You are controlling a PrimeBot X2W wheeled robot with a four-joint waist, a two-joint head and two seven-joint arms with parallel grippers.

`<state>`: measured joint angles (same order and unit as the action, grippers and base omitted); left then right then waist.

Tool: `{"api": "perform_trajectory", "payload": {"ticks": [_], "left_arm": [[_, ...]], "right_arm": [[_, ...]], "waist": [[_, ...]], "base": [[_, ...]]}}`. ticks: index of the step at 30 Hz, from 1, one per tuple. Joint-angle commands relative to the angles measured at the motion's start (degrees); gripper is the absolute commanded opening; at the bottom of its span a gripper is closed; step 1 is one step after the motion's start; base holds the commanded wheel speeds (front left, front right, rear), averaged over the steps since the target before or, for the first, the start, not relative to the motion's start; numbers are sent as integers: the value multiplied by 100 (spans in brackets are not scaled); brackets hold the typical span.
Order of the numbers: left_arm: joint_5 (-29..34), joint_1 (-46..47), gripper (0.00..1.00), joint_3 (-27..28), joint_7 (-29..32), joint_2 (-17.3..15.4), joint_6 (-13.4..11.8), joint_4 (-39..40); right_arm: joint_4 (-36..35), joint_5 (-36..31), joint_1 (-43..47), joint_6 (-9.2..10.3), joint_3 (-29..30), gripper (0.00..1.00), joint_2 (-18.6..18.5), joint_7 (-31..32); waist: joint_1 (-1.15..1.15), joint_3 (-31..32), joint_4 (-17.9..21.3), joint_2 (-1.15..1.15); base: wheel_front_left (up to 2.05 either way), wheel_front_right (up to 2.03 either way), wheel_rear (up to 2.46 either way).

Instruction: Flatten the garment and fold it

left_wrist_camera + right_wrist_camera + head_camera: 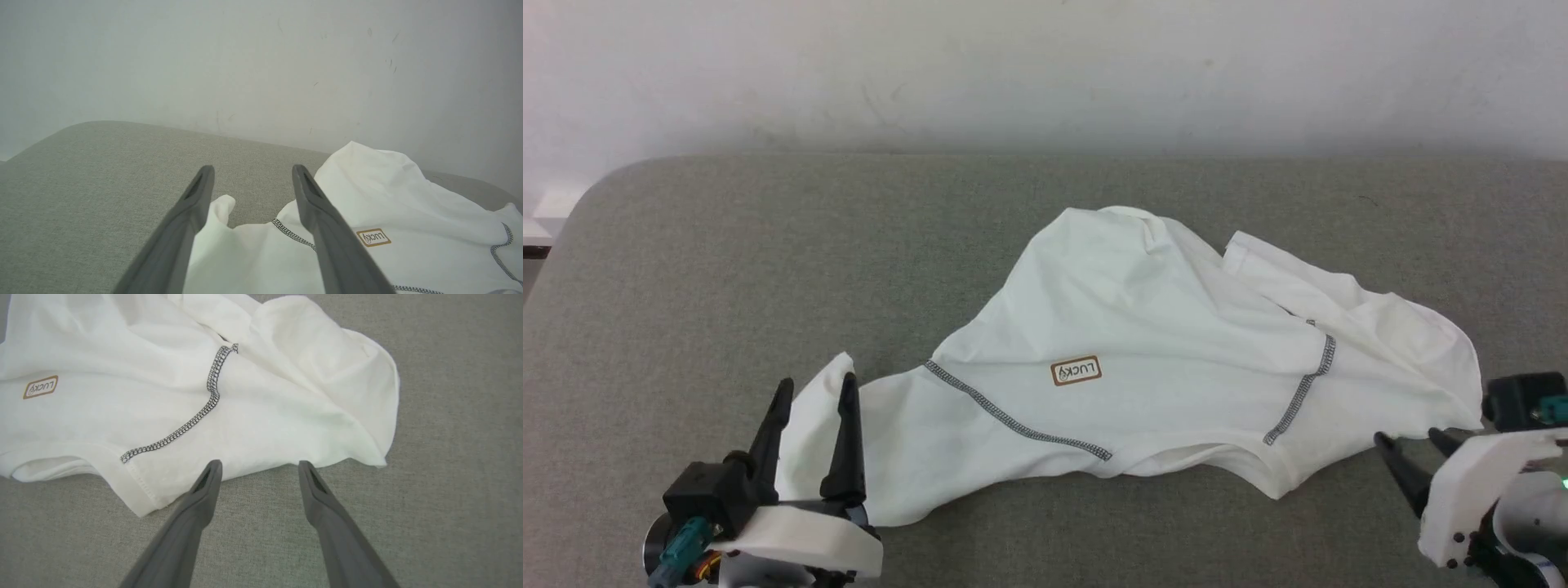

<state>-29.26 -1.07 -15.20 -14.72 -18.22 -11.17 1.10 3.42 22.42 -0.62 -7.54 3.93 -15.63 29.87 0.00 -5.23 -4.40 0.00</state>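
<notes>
The shirt is made of soft, smooth white cloth, matt — seams stitched in grey thread, patch edged in brown. The table is covered in coarse grey woven fabric. The fingers are finished matt and dark, plastic-looking. The wall is painted matt, scuffed.

Left arm and right arm sit low, jaws of both spread wide

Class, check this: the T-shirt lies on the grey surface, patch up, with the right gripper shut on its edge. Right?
No. The right gripper is open, jaws spread just short of the T-shirt's edge; the right wrist view shows it. The rest stands.
</notes>
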Motion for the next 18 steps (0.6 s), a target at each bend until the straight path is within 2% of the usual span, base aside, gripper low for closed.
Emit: {"api": "perform_trajectory", "payload": {"ticks": [1, 4, 7, 13, 18], "left_arm": [[-35, -1, 100, 12, -24, -4, 23, -18], [-48, 80, 100, -12, -21, 9, 60, -58], [-45, 166, 100, -30, -22, 31, 86, -102], [-37, 313, 100, -54, -24, 91, 163, -204], [-47, 334, 100, -117, 11, 68, 249, -328]], "right_arm": [[-24, 73, -116, 5, -88, 100, -65, 198], [130, 110, -425, 5, -271, 100, -250, 575], [456, 144, -788, 5, -428, 100, -367, 665], [1415, 286, -1140, 5, -752, 100, -449, 1065], [1981, 670, -1077, 5, -1003, 99, -363, 1814]], "waist": [[0, -48, 6, 0], [0, -177, -25, 0], [0, -321, -48, 0], [0, -473, -119, 0], [0, -432, -118, 0]], "base": [[0, 0, 0], [0, 0, 0], [0, 0, 0], [0, 0, 0], [0, 0, 0]]}}
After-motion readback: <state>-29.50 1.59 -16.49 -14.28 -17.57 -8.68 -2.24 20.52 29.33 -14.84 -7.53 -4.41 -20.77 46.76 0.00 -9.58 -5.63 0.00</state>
